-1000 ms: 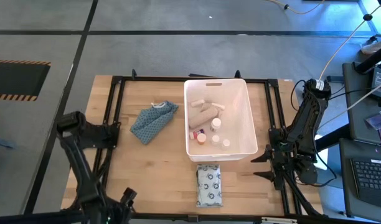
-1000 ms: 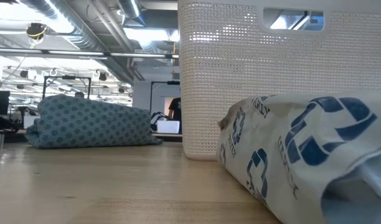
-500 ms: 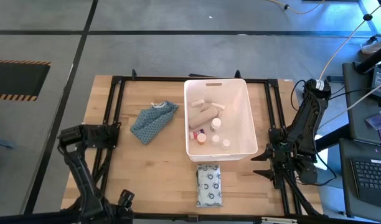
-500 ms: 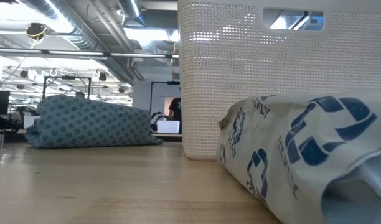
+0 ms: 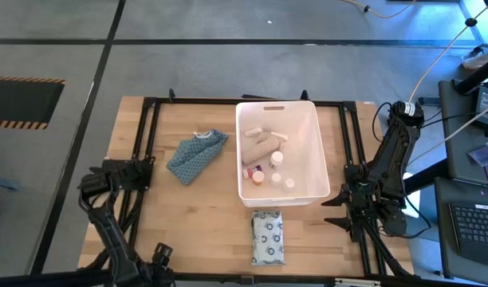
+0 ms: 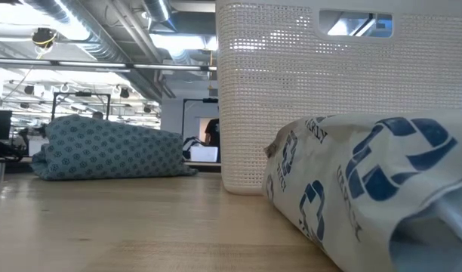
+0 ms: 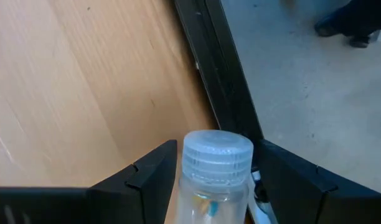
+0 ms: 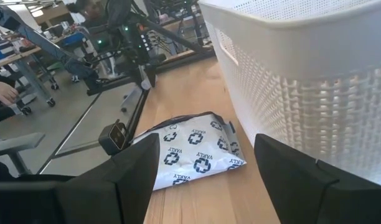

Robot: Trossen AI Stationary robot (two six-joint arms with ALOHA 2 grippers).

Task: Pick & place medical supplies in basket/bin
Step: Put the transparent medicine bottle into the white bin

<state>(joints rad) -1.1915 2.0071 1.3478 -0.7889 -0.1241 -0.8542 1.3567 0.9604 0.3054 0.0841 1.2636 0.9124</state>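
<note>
Only the left arm has moved, its elbow sliding nearer the table's front-left corner; the left gripper (image 7: 212,186) clamps a small clear ridged-cap pill bottle (image 7: 215,168). Beside the tall white plastic tub (image 5: 277,150), the right gripper (image 8: 197,180), fingers apart, faces the flat cross-patterned soft pack (image 5: 268,237).

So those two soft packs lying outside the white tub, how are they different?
The blue patterned pack lies left of the white tub, apart from it; the white pack with blue crosses lies just before its near short wall. The blue one is bunched and irregular, lying at a slant; the white one is a flat, neat rectangle, square to the table edge. Both rest on the wooden table, outside the tub, and no fingers touch them.
</note>
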